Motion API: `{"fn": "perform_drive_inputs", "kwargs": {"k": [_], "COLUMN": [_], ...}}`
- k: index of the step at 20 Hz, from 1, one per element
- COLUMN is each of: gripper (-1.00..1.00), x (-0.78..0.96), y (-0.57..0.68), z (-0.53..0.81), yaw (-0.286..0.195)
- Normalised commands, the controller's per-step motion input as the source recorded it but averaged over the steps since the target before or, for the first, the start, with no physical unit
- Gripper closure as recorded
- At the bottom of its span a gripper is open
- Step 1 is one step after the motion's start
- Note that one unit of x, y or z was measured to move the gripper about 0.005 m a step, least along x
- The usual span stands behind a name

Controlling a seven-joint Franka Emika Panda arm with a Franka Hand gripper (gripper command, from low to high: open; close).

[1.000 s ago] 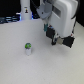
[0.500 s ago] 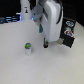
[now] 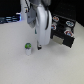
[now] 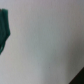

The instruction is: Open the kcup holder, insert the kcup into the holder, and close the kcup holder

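Note:
The kcup (image 3: 28, 47) is a tiny cup with a green top, standing on the white table at the exterior view's left. My gripper (image 3: 37, 48) hangs from the white arm just beside it, on its right, low over the table. Blur hides whether the fingers are open. The kcup holder (image 3: 66, 36), a black boxy unit, stands at the exterior view's right behind the arm. In the wrist view a blurred dark green shape (image 4: 4, 29) sits at one edge; no fingers show there.
Red-and-white-topped pods (image 3: 55, 20) sit on the holder's top. The white arm (image 3: 43, 22) hides part of the holder. The white table (image 3: 30, 67) runs toward the camera. A dark corner (image 4: 77, 79) cuts into the wrist view.
The arm has swung toward the exterior view's left and come down, so the gripper now hangs right beside the kcup. The kcup and the holder have not moved.

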Motion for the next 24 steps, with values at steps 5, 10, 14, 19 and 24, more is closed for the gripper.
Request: {"fn": "perform_drive_inputs", "kwargs": {"k": [5, 10, 14, 19, 24], "gripper": [-1.00, -1.00, -1.00, -1.00, -1.00], "x": [-0.30, -0.23, -0.09, -0.02, -0.14], "y": [-0.42, -0.45, -0.41, 0.04, 0.13], "z": [-0.35, -0.38, -0.40, -0.01, 0.01], "yaw": [-0.307, -0.299, -0.286, -0.011, 0.000]}}
